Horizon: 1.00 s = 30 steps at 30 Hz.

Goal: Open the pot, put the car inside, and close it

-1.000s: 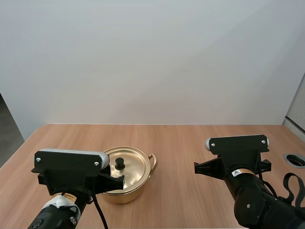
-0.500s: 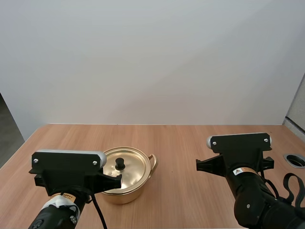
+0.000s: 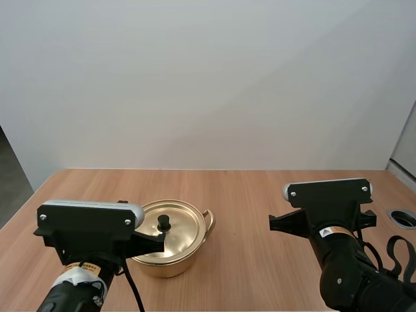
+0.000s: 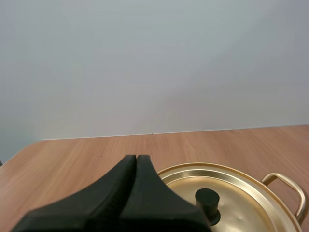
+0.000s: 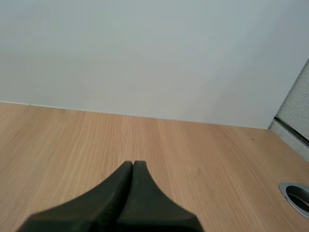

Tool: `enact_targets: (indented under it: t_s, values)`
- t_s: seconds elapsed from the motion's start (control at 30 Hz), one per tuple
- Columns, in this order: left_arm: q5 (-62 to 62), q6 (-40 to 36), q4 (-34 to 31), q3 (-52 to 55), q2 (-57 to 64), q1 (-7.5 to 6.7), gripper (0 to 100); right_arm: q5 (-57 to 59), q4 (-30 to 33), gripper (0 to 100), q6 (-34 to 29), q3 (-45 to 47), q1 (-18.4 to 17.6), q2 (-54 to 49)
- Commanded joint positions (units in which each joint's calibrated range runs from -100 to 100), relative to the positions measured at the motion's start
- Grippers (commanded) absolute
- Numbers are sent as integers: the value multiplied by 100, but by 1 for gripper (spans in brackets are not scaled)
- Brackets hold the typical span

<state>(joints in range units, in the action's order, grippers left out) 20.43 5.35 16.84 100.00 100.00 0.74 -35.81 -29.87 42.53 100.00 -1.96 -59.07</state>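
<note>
A gold pot (image 3: 170, 253) stands on the wooden table (image 3: 247, 195), left of centre, its gold lid (image 3: 174, 229) on it with a black knob (image 3: 163, 223). In the left wrist view the lid (image 4: 231, 193), its knob (image 4: 207, 202) and one side handle (image 4: 288, 188) sit just beyond my left gripper (image 4: 136, 157), whose fingers lie together as one dark wedge, holding nothing, a little short of the pot. My right gripper (image 5: 133, 164) is shut on nothing over bare wood, well to the right of the pot.
A round metal grommet (image 3: 403, 217) is set in the table near the right edge, also seen beside my right gripper as a grommet (image 5: 297, 194). A pale wall stands behind the table's far edge.
My left gripper's fingers have closed together, and the left arm has moved slightly up and to the left. The right arm has barely shifted. The pot stays put.
</note>
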Motion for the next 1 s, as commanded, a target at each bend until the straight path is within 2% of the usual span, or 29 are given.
enact_targets:
  t_s: [0.0,0.1,0.37,0.43,0.57,0.77,0.97]
  values:
    - [-97,-4,-1,0,0,-40,1,159,8,0,16,0,-4,3]
    - [-97,-4,-1,0,0,-96,1,527,8,0,26,0,-4,3]
    - [-97,-4,-1,0,0,-96,1,726,8,0,35,0,-4,3]
    - [-97,-4,-1,0,0,-96,1,781,8,0,60,0,-130,-180]
    - [-97,-4,-1,0,0,-96,1,1769,8,0,130,0,-94,-1385]
    - [-97,-4,-1,0,0,-96,1,4351,8,0,1076,0,80,-3970]
    - [-97,-4,-1,0,0,-96,1,4585,-5,0,904,0,136,-3805]
